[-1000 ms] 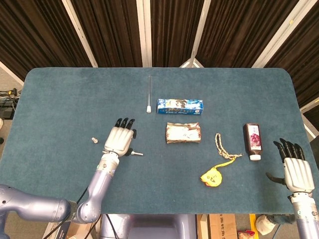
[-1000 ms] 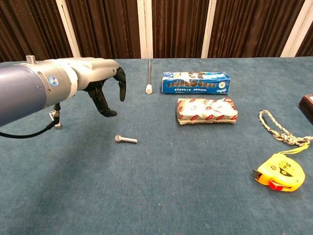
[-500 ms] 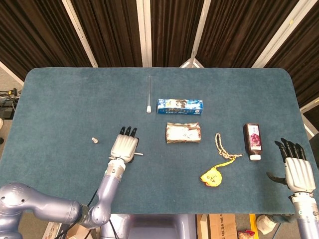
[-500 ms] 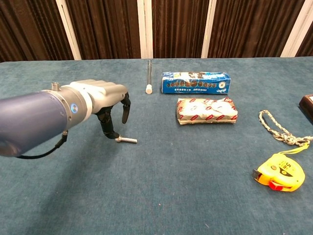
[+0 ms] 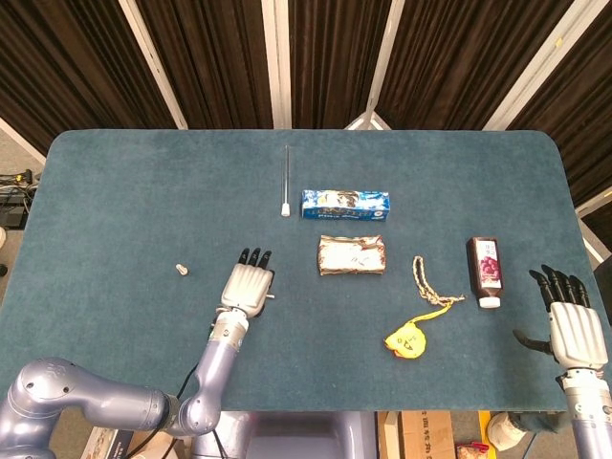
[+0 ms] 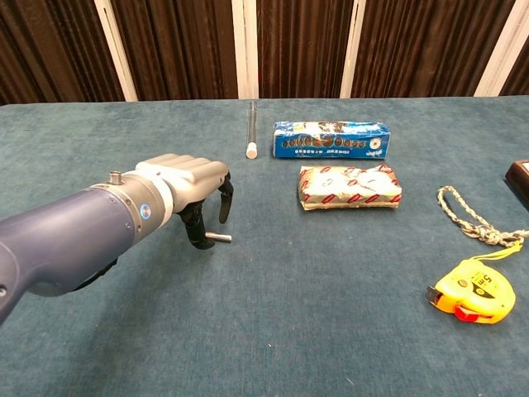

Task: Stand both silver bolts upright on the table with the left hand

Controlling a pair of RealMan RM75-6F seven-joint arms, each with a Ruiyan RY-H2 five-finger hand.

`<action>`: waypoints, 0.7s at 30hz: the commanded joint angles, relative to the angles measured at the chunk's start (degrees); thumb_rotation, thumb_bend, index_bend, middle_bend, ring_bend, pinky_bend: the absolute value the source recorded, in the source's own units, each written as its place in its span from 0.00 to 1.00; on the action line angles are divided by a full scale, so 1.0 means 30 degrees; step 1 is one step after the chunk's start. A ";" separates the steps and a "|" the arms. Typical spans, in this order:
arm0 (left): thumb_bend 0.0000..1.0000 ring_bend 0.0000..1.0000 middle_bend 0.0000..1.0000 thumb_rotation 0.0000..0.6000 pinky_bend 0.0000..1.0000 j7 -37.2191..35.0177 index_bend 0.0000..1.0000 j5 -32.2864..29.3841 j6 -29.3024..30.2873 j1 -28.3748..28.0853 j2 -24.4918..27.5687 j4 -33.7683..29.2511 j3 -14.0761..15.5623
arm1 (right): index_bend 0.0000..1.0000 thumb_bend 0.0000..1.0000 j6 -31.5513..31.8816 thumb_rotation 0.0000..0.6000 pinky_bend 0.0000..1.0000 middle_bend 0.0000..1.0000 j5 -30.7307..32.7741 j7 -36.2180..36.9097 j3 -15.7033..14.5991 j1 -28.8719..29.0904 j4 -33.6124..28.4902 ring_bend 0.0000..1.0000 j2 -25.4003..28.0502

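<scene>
Silver bolt point(image 6: 221, 238) under left hand point(image 6: 192, 186)

table point(image 5: 124, 191): teal cloth top
far middle: thin rod point(image 5: 286, 180), blue box point(image 5: 345, 204)
centre: foil packet point(image 5: 352, 255)
right: rope point(image 5: 427, 280), yellow tape measure point(image 5: 405, 339), dark bottle point(image 5: 485, 271)
left: bolt point(image 5: 180, 270) alone; second bolt point(image 6: 218, 238) lying flat

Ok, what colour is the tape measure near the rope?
Yellow, with a red patch at its front; the tape measure shows best in the chest view.
</scene>
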 commanded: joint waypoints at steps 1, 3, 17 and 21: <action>0.42 0.00 0.06 1.00 0.00 -0.0236 0.46 0.0620 -0.0064 0.0064 -0.0368 0.0619 0.0256 | 0.15 0.15 0.0005 1.00 0.00 0.09 -0.0019 -0.0021 -0.0008 0.0005 0.0001 0.06 -0.0017; 0.42 0.00 0.06 1.00 0.00 -0.0289 0.46 0.0814 -0.0049 0.0104 -0.0570 0.0938 0.0314 | 0.15 0.15 0.0007 1.00 0.00 0.09 -0.0023 -0.0034 -0.0014 0.0004 0.0008 0.06 -0.0031; 0.45 0.00 0.07 1.00 0.00 -0.0471 0.49 0.1572 -0.0606 0.0285 -0.1382 0.2277 0.0442 | 0.14 0.15 -0.0095 1.00 0.00 0.09 0.0051 -0.0045 0.0000 0.0040 0.0086 0.06 -0.0080; 0.46 0.00 0.08 1.00 0.00 -0.0355 0.51 0.1705 -0.0571 0.0374 -0.1467 0.2373 0.0467 | 0.15 0.15 -0.0078 1.00 0.00 0.09 0.0066 -0.0010 0.0019 0.0034 0.0102 0.06 -0.0080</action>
